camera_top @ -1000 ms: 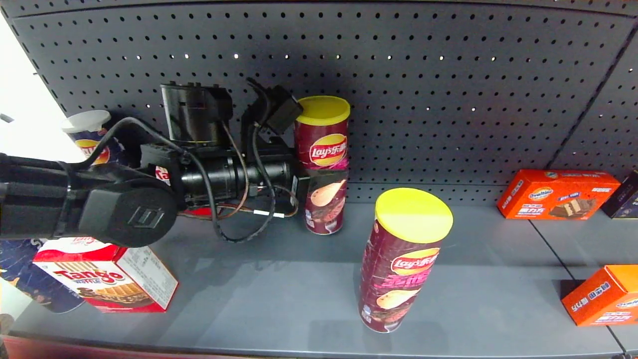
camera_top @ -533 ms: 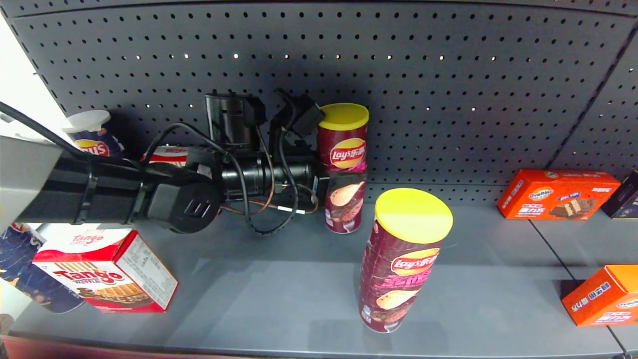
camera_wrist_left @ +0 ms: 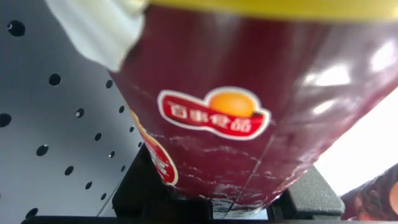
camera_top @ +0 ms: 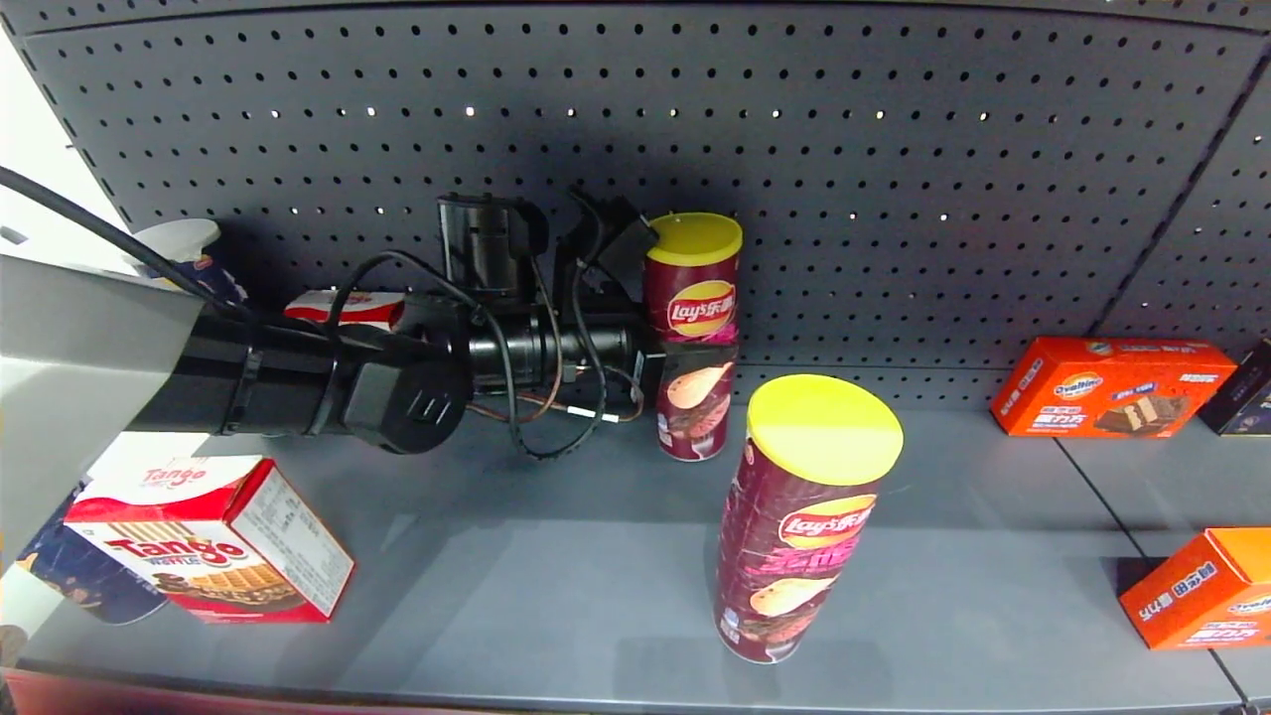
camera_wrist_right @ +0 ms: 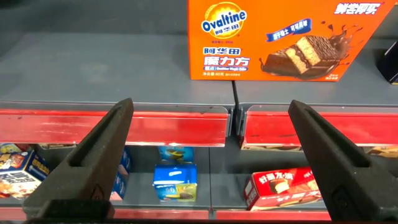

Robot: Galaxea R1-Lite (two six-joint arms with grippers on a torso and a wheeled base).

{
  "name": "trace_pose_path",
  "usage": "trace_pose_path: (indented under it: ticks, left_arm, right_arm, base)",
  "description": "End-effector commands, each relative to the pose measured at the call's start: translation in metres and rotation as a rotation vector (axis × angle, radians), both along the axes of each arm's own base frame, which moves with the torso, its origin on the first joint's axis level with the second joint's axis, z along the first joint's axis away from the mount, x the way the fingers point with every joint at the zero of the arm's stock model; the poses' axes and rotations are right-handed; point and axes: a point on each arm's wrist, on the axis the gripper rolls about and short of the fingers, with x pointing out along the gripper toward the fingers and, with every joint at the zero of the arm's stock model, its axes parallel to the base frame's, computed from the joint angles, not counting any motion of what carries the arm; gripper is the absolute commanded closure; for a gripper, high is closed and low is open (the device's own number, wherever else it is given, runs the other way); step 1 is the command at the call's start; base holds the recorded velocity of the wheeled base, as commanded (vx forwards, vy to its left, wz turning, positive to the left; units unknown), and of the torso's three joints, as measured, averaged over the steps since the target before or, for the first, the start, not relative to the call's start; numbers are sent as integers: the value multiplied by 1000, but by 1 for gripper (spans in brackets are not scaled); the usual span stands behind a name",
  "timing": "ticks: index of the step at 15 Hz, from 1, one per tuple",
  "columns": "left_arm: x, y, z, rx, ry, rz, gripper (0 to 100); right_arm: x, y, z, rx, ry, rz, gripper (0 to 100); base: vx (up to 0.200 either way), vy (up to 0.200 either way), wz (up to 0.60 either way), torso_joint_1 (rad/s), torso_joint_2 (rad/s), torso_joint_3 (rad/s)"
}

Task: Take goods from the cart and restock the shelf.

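Note:
A maroon chips can (camera_top: 692, 328) with a yellow lid stands upright near the pegboard at the back of the grey shelf (camera_top: 556, 556). My left gripper (camera_top: 695, 356) is shut on its middle, reaching in from the left. In the left wrist view the can (camera_wrist_left: 249, 112) is very close, with black fingers (camera_wrist_left: 140, 193) on either side of it. I cannot tell whether its base touches the shelf. A second, matching can (camera_top: 804, 516) stands free nearer the front. My right gripper (camera_wrist_right: 211, 162) is open, facing a shelf edge below an orange box (camera_wrist_right: 283, 40).
A red and white wafer box (camera_top: 213, 551) lies at the front left, and a white-lidded can (camera_top: 184, 258) stands at the back left. Orange boxes (camera_top: 1107, 385) (camera_top: 1197, 586) sit on the right. A red price rail (camera_wrist_right: 180, 127) edges the shelf, with small boxes (camera_wrist_right: 175, 182) below.
My left arm has carried the can to the right and deeper toward the pegboard. The front can and the boxes have stayed put.

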Motion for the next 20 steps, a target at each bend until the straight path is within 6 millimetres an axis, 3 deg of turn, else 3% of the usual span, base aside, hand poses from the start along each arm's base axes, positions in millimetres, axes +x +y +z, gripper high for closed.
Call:
trace_pose_path:
  ticks: [1,20]
  left_arm:
    - [3,1,-1,1,0,3,100]
    - [10,-6,-25,69,-46,-14,100]
  right_arm:
    - [0,0,0,0,0,0,0]
    - [0,0,0,0,0,0,0]
  base:
    - [0,0,0,0,0,0]
    - [0,0,0,0,0,0]
